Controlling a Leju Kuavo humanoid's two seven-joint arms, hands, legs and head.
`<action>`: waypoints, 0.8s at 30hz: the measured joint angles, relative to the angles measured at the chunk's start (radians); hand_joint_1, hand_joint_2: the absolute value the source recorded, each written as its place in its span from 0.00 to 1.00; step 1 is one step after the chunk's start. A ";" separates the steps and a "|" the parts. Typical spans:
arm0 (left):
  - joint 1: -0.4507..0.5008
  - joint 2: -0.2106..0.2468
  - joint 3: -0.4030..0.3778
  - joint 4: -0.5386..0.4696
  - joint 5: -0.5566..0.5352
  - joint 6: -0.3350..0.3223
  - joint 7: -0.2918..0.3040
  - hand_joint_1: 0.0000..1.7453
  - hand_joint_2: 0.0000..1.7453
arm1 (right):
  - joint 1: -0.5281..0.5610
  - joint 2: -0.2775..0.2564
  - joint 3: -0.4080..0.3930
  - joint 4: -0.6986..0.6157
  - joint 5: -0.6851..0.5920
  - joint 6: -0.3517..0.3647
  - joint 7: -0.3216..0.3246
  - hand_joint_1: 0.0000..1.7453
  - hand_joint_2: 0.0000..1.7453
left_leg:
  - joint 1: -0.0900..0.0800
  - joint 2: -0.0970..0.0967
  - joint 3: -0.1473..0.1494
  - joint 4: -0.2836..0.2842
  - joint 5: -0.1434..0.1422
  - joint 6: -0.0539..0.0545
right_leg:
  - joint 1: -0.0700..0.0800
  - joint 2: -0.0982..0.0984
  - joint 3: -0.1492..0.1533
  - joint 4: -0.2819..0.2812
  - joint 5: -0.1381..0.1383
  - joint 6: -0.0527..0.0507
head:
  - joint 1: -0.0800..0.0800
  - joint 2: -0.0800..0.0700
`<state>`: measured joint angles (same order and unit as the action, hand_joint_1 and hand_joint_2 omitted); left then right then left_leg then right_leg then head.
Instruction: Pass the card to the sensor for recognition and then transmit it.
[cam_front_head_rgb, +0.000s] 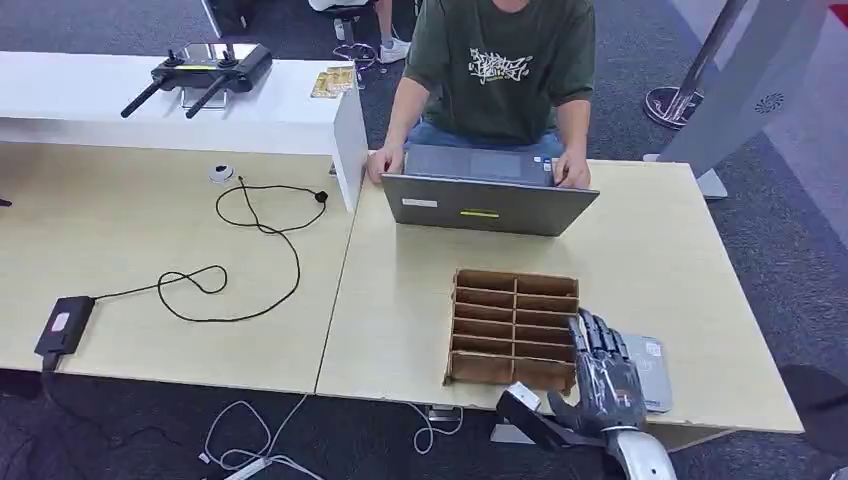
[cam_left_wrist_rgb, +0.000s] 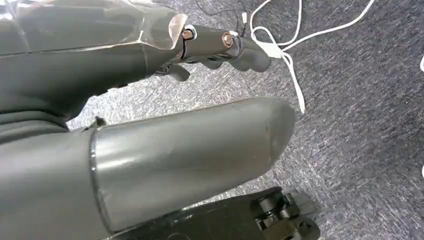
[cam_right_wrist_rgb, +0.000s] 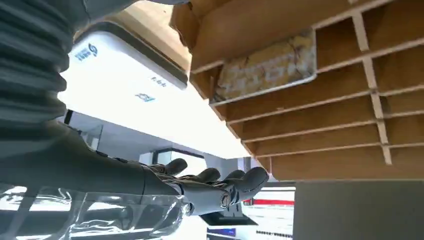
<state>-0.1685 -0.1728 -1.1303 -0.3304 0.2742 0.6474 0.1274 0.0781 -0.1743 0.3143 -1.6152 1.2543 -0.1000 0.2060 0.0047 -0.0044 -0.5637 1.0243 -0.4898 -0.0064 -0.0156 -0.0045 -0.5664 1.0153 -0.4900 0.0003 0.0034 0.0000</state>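
Right robot hand, fingers apart w/ nothing held, should be eased into cardboard organizer so card is pinched by its edge.

You get even, soft indoor light on the table; the right wrist view blows out white; nearby parts blur.

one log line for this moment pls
right hand: open, beside card rack | card: in a rack slot | left hand: holds nothing, hanging over floor | sensor: on table | step: card not yet picked
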 joint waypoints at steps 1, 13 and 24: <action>0.002 0.000 0.008 -0.001 -0.008 -0.002 0.000 0.00 0.00 | -0.002 0.002 0.000 0.000 -0.002 -0.002 -0.002 0.00 1.00 | 0.000 0.000 0.000 0.000 0.000 0.000 | 0.000 0.000 0.000 0.000 0.000 0.000 | 0.000 0.000; 0.011 0.000 0.077 -0.011 -0.054 -0.019 0.008 0.00 0.00 | -0.009 0.027 0.004 0.000 -0.002 -0.010 -0.003 0.00 1.00 | 0.000 0.000 0.000 0.000 0.000 0.000 | 0.000 0.000 0.000 0.000 0.000 0.000 | 0.000 0.000; 0.018 0.000 0.120 -0.016 -0.106 -0.035 0.015 0.00 0.00 | -0.011 0.029 0.008 0.015 -0.002 -0.005 0.002 0.00 1.00 | 0.000 0.000 0.000 0.000 0.000 0.000 | 0.000 0.000 0.000 0.000 0.000 0.000 | 0.000 0.000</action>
<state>-0.1504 -0.1728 -1.0101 -0.3460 0.1678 0.6127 0.1426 0.0666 -0.1453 0.3223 -1.6003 1.2524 -0.1045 0.2075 0.0047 -0.0045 -0.5638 1.0243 -0.4898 -0.0064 -0.0156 -0.0046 -0.5664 1.0153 -0.4900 0.0003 0.0034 0.0000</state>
